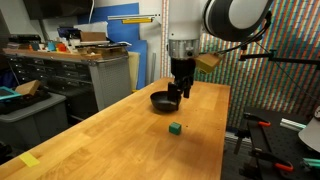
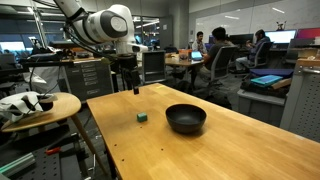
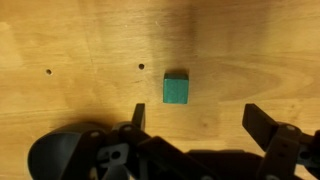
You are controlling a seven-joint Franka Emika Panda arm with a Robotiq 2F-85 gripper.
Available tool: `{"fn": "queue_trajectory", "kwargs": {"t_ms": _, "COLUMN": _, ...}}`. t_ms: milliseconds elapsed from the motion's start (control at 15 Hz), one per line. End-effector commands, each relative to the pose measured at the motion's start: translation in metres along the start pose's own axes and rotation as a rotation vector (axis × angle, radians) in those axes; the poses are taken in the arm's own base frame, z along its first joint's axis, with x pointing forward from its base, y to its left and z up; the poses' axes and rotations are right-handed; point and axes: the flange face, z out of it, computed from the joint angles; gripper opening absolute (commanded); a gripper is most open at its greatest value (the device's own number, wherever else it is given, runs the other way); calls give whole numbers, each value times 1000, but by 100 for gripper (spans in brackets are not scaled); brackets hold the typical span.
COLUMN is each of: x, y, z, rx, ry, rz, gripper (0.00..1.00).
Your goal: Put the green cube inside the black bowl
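Observation:
The green cube (image 1: 175, 128) is a tiny dark-green block lying on the wooden table (image 1: 120, 140), apart from the black bowl (image 1: 163, 100). Both also show in an exterior view, the cube (image 2: 143, 117) to the left of the bowl (image 2: 186, 118). My gripper (image 1: 178, 88) hangs above the table, raised, between cube and bowl in one exterior view and behind the cube in the other (image 2: 134, 82). In the wrist view the cube (image 3: 176, 89) lies just beyond the open, empty jaws (image 3: 200, 120), a little left of their middle.
A grey drawer cabinet with clutter (image 1: 90, 70) stands beyond the table. A round side table (image 2: 40, 105) holding white objects is beside the table's edge. People sit at desks (image 2: 215, 50) in the background. A yellow tape piece (image 1: 30, 160) lies near a table corner.

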Motion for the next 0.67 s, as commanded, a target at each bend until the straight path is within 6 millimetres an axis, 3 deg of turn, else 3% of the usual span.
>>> {"fn": "queue_trajectory", "kwargs": {"t_ms": 0, "x": 18, "y": -6, "z": 28, "rx": 14, "ry": -12, "rz": -52, "gripper": 100}}
{"fn": "queue_trajectory", "kwargs": {"t_ms": 600, "x": 30, "y": 1, "z": 92, "rx": 20, "ry": -34, "rz": -84, "gripper": 100}}
